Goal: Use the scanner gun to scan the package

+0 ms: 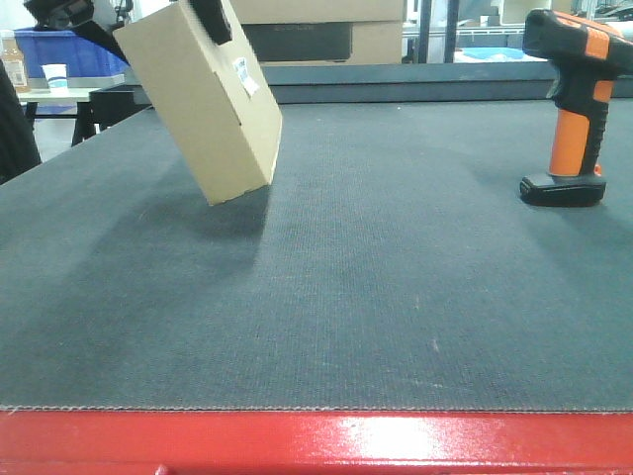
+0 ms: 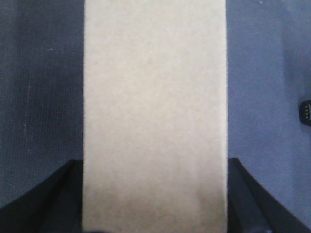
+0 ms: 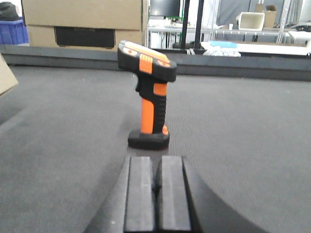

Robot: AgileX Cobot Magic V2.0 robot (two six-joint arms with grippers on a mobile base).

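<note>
The package [image 1: 203, 104], a small tan cardboard box with a white barcode sticker [image 1: 245, 76] on its side, hangs tilted above the dark mat at the back left, its lower corner just off the surface. My left gripper [image 1: 158, 30] is shut on its upper end. In the left wrist view the package [image 2: 155, 107] fills the middle, with black fingers [image 2: 58, 199] pressed against both sides. The scanner gun [image 1: 574, 109] stands upright on its black base at the far right. My right gripper [image 3: 156, 160] is shut and empty, low on the mat a short way in front of the scanner gun [image 3: 148, 97].
A larger cardboard box [image 3: 82, 22] with a dark panel stands behind the table's raised back rail [image 1: 415, 84]. A blue bin [image 1: 69, 49] and a cup sit on a side bench at the far left. The table's red front edge [image 1: 316, 440] runs along the bottom.
</note>
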